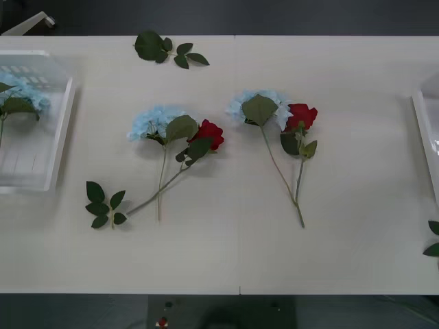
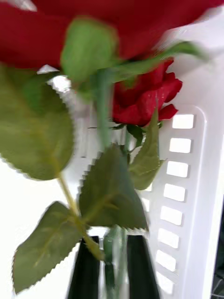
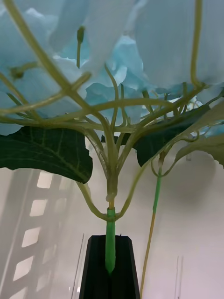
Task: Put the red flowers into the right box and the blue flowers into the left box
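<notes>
A pale cream counter (image 1: 343, 260), evenly lit and split by a thin seam running from twelve to six o'clock, is bordered by dark floor (image 1: 309, 17) at twelve and six, with a pale furniture edge (image 1: 31, 24) seen at eleven o'clock.

No text, label, brand, number or sign can be read in any of the views
</notes>
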Robot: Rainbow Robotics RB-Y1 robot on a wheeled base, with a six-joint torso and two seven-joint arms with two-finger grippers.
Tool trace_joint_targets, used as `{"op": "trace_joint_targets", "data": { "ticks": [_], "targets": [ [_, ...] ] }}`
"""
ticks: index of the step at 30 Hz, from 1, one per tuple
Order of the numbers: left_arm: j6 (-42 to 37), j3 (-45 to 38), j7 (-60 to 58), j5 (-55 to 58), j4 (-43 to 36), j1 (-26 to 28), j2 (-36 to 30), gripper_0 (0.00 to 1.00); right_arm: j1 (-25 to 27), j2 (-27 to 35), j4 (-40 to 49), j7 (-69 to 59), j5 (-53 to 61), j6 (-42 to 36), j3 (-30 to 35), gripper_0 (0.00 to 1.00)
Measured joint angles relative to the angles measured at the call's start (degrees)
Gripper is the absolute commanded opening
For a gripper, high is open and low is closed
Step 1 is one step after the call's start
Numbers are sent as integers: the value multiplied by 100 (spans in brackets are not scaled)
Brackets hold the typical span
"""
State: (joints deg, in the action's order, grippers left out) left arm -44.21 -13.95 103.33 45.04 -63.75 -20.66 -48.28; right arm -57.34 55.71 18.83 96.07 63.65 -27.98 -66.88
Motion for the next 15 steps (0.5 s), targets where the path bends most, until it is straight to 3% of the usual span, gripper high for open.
{"op": "trace_joint_targets", "data": {
  "ticks": [5,9,11,12,13,15],
  "targets": [
    [331,493,0,4,353,-145,0,0,65,0,-13,0,-520,39,429,77],
    [403,677,0,93,417,-212,0,0,70,0,-14,0,-568,39,493,81],
    [403,677,0,129,417,-212,0,7,70,0,-14,0,-568,40,416,83],
    [403,677,0,134,417,-212,0,17,70,0,-11,0,-567,40,384,83],
    [403,677,0,136,417,-212,0,50,70,0,-9,0,-564,40,371,84],
    [403,677,0,201,417,-212,0,62,70,0,17,1,-491,40,408,85]
  ]
}}
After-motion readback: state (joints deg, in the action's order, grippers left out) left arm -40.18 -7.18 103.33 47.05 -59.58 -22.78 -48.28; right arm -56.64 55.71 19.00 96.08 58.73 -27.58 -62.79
